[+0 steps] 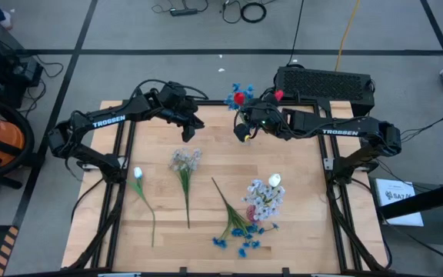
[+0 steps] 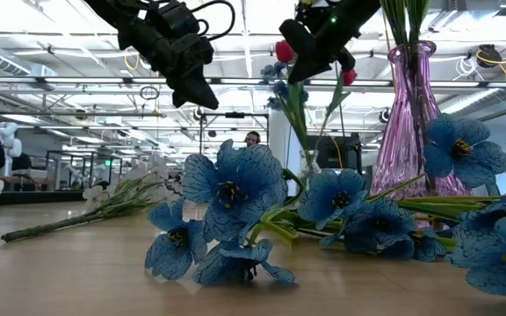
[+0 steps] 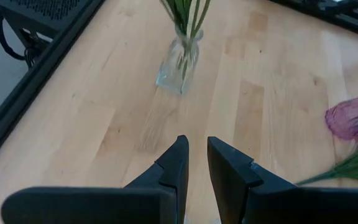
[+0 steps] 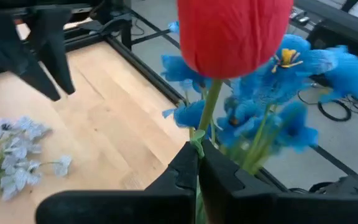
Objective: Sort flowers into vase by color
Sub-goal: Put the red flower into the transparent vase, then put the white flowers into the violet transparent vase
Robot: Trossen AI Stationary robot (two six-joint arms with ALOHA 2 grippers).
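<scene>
My right gripper (image 4: 197,163) is shut on a red tulip (image 4: 235,34), up in the air at the table's far edge (image 1: 244,129), beside the blue flowers (image 4: 278,93) that stand in a clear vase (image 3: 179,59). A second red tulip (image 1: 278,95) shows by the same bunch. My left gripper (image 3: 197,149) hovers left of it (image 1: 193,127), narrowly open and holding nothing. A purple vase (image 2: 411,132) holds lavender-white clusters (image 1: 264,200) and a white tulip (image 1: 274,180). A lavender stem (image 1: 184,163), a white tulip (image 1: 138,175) and blue flowers (image 1: 241,237) lie flat on the table. My right gripper pinches the red tulip's green stem (image 4: 205,127) between its two fingers, a short way below the bloom. The fingers lie across the stem. The tulip is lifted clear of the table, its bloom standing out past the fingertips.
A black box (image 1: 325,81) sits just beyond the table's far edge, behind the right arm. Bare wood (image 1: 214,146) lies between the two grippers and the flowers lying nearer. The blue flowers on the table fill the low view's foreground (image 2: 235,202).
</scene>
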